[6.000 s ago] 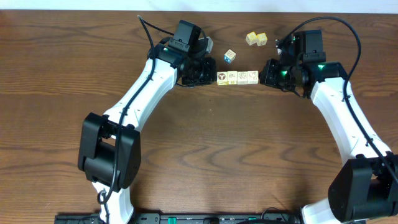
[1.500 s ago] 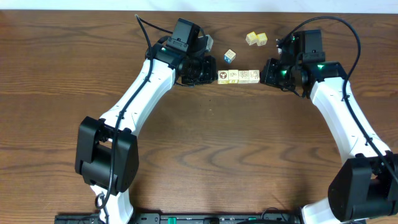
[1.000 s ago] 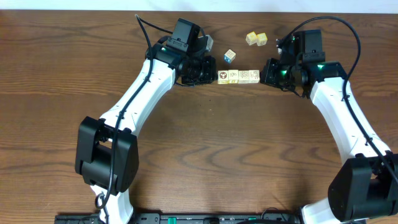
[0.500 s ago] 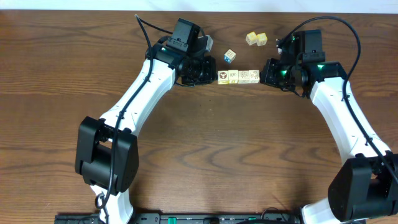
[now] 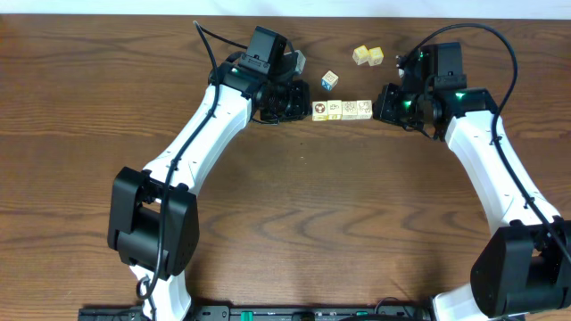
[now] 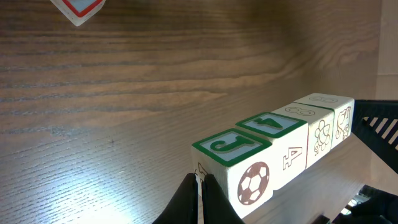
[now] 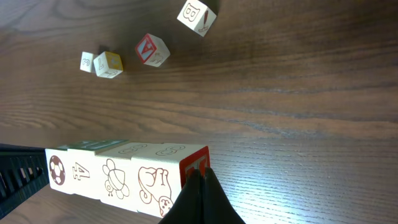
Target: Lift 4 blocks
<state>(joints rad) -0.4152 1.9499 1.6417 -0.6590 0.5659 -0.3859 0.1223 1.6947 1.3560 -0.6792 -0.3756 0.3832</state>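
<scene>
The 4 blocks (image 5: pixel 342 109) form one tight cream-white row between my two grippers. My left gripper (image 5: pixel 307 109) is shut, its tips pressed against the row's left end block, the one with a brown football (image 6: pixel 239 168). The tips of my shut right gripper (image 5: pixel 376 105) press on the red-faced right end (image 7: pixel 198 163). In both wrist views the row (image 7: pixel 124 174) seems to hang well above the wood, with shadow under it. Left gripper (image 6: pixel 199 178) and right gripper (image 7: pixel 198 177) each hold nothing between their fingers.
A blue-faced cube (image 5: pixel 330 80) lies just behind the row, and two yellow cubes (image 5: pixel 368 55) sit further back right. A red-lettered cube (image 7: pixel 152 50) and others show beyond the row. The brown wooden table (image 5: pixel 294 205) stretches out in front.
Nothing differs over the last second and a half. Compared with six seconds ago, the left gripper is still against the row's left end and the row sits in almost the same place in the overhead view.
</scene>
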